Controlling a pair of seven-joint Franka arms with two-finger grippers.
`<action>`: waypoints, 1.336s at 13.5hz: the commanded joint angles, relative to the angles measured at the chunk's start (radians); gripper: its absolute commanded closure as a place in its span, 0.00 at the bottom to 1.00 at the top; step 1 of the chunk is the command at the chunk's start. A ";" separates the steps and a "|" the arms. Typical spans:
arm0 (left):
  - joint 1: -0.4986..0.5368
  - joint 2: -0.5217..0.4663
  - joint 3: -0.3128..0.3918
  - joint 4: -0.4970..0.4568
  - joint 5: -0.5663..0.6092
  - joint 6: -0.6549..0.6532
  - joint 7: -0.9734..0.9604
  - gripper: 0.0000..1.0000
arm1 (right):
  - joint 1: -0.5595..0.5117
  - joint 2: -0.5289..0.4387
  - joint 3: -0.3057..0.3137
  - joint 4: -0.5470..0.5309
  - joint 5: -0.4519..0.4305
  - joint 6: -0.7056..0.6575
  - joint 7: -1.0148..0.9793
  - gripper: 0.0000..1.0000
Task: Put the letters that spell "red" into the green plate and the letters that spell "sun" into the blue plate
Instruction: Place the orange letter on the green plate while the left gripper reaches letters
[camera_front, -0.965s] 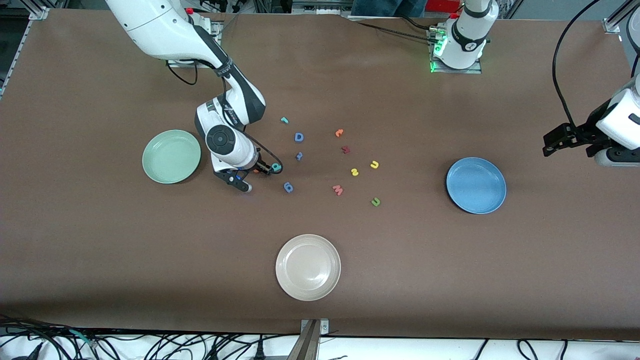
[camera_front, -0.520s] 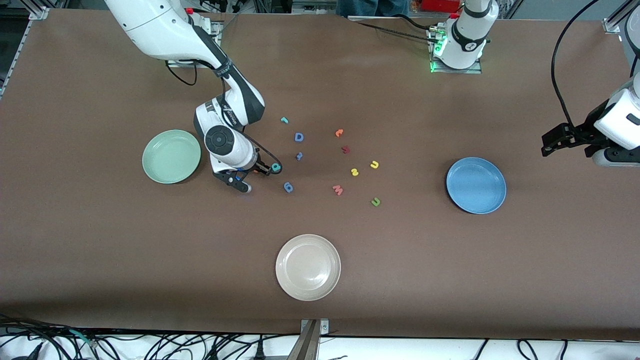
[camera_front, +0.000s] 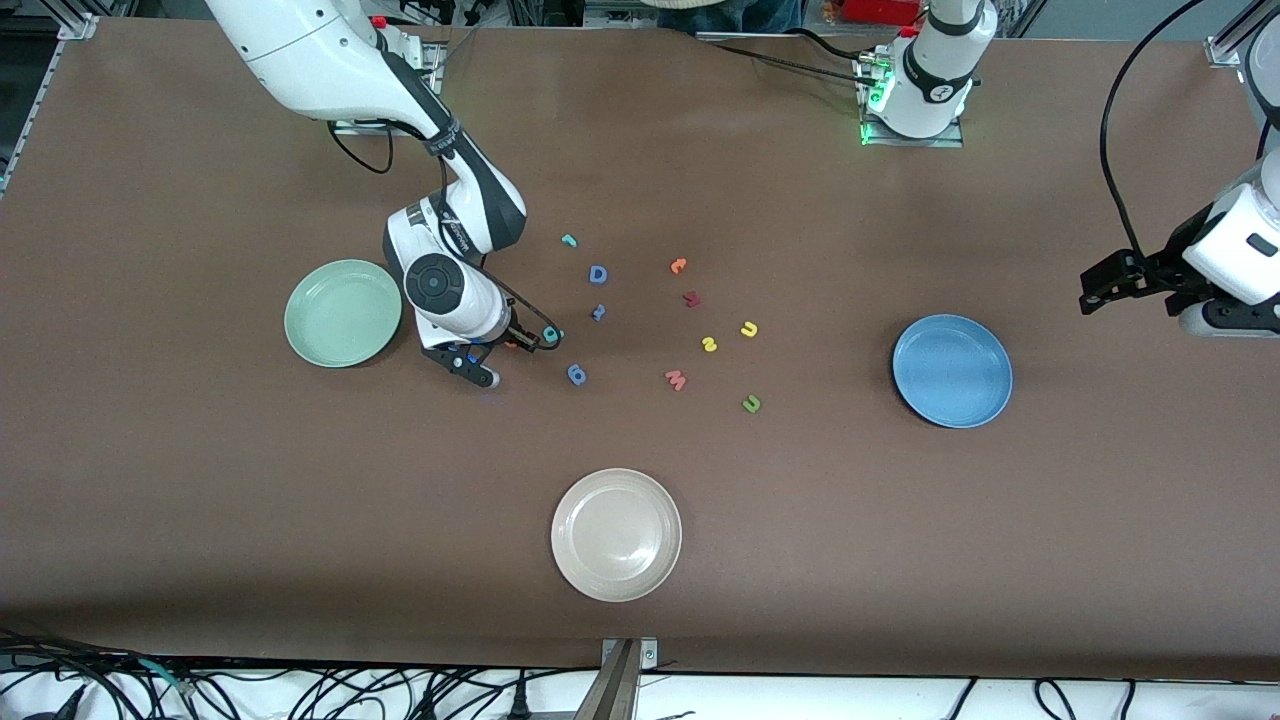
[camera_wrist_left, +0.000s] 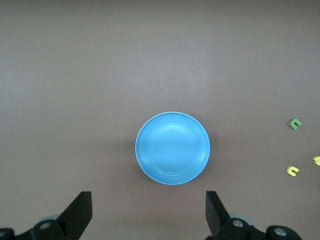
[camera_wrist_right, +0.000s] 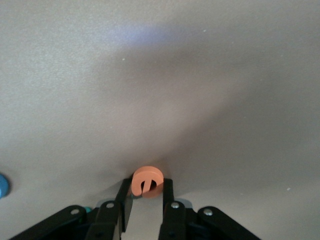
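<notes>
My right gripper (camera_front: 511, 342) is shut on the orange "e" (camera_wrist_right: 146, 181), low at the table between the green plate (camera_front: 343, 312) and the teal "d" (camera_front: 552, 335). The "e" lies flat between the two fingers. The small teal "r" (camera_front: 569, 240) lies farther from the front camera. The yellow "s" (camera_front: 709, 344), yellow "u" (camera_front: 748, 329) and green "n" (camera_front: 751, 403) lie mid-table, toward the blue plate (camera_front: 952, 370). My left gripper (camera_wrist_left: 148, 199) hangs open and holds nothing, high over the table's end by the blue plate (camera_wrist_left: 172, 148).
A white plate (camera_front: 616, 534) sits near the front edge. Other loose letters lie among the task letters: a blue "D" (camera_front: 598, 274), two small blue letters (camera_front: 576, 374), an orange one (camera_front: 678, 265), a dark red one (camera_front: 690, 298) and a pink "w" (camera_front: 676, 380).
My right gripper's fingers have closed onto the orange "e", and its wrist has edged slightly toward the green plate. The left arm has drifted slightly.
</notes>
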 joint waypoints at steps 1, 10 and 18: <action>-0.003 0.037 -0.012 0.024 0.016 -0.028 0.015 0.00 | -0.006 0.008 -0.015 -0.005 0.004 -0.018 -0.025 0.98; -0.006 0.316 -0.306 0.031 -0.055 0.067 -0.060 0.00 | -0.009 -0.097 -0.121 0.213 0.004 -0.501 -0.121 0.98; -0.165 0.492 -0.328 0.077 -0.106 0.212 -0.236 0.00 | -0.011 -0.216 -0.386 0.053 0.012 -0.595 -0.616 0.98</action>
